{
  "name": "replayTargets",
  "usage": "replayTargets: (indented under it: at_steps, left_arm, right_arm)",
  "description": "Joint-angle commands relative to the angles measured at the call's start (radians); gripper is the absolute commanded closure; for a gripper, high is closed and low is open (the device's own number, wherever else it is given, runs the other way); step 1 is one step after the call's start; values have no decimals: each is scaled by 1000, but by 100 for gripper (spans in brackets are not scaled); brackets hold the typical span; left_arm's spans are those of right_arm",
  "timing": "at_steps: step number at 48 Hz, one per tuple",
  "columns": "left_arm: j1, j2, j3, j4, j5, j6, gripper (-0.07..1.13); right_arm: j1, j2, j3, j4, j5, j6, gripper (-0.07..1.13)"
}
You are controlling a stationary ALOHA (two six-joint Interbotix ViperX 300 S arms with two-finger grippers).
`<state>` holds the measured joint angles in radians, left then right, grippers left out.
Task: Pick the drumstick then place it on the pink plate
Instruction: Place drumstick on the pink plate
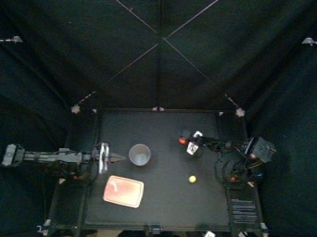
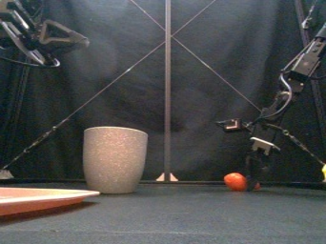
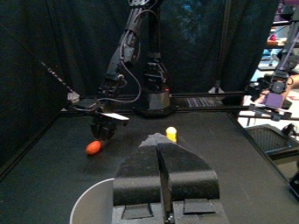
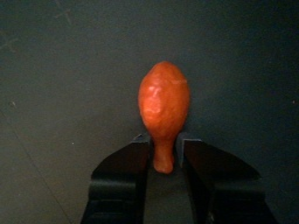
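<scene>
The orange-red drumstick point(image 4: 163, 98) lies on the black table, right of centre point(image 1: 194, 147), low in the front view point(image 2: 234, 181). My right gripper point(image 4: 165, 156) is down over it, jaws pressed to either side of its thin handle end, shut on it. From the left wrist view the drumstick point(image 3: 94, 147) sits under the right gripper point(image 3: 111, 119). The pink plate point(image 1: 124, 191) lies at the front left point(image 2: 38, 196). My left gripper point(image 1: 102, 157) hangs left of the grey cup, shut and holding nothing point(image 3: 163, 156).
A tall grey speckled cup point(image 1: 140, 155) stands mid-table point(image 2: 114, 159), between the plate and the drumstick. A small yellow toy point(image 1: 194, 178) lies in front of the drumstick point(image 3: 170, 133).
</scene>
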<state>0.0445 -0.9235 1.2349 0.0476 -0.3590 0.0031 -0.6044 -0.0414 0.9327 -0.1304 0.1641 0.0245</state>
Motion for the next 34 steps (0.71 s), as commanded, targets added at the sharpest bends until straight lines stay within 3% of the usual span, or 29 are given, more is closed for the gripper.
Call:
replayTargets:
  at_steps: [1,20,34]
  left_arm:
    - [-2,3,-12,3,-14,0,101]
    - [-2,3,-12,0,-20,-2,101]
    - [0,3,-12,-2,-20,0,101]
  right_arm:
    - [11,-38,2,15,6,2,48]
    - [118,-172,3,84,-8,2,55]
    - [407,-279,-60,202,-86,2,55]
